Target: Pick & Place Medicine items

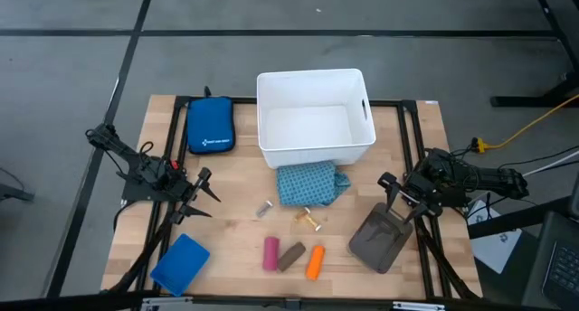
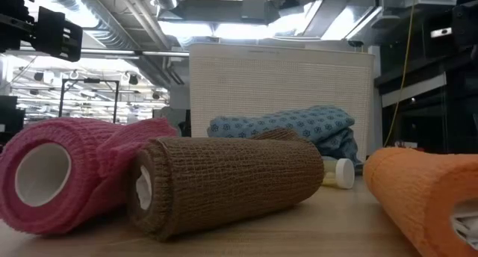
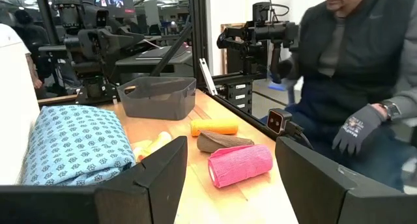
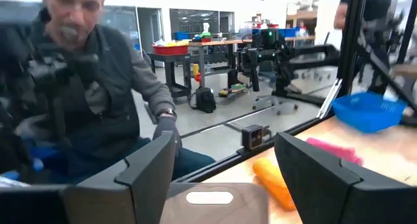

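Both arms are dark, jointed and angular, built of matte black links with exposed cabling. The left claw point(image 1: 201, 195) ends in two slim pointed fingers; the right claw point(image 1: 394, 201) looks much the same. Each wrist view shows broad, flat-faced black fingers point(image 3: 159, 175) with bevelled edges.

Obscured and indistinct items

My low view cuts off the orange roll point(image 2: 429, 193) at its right edge; the tiny silver bit point(image 1: 263, 208) is too small to identify; a person point(image 4: 85, 87) appears blurred beyond my right wrist.
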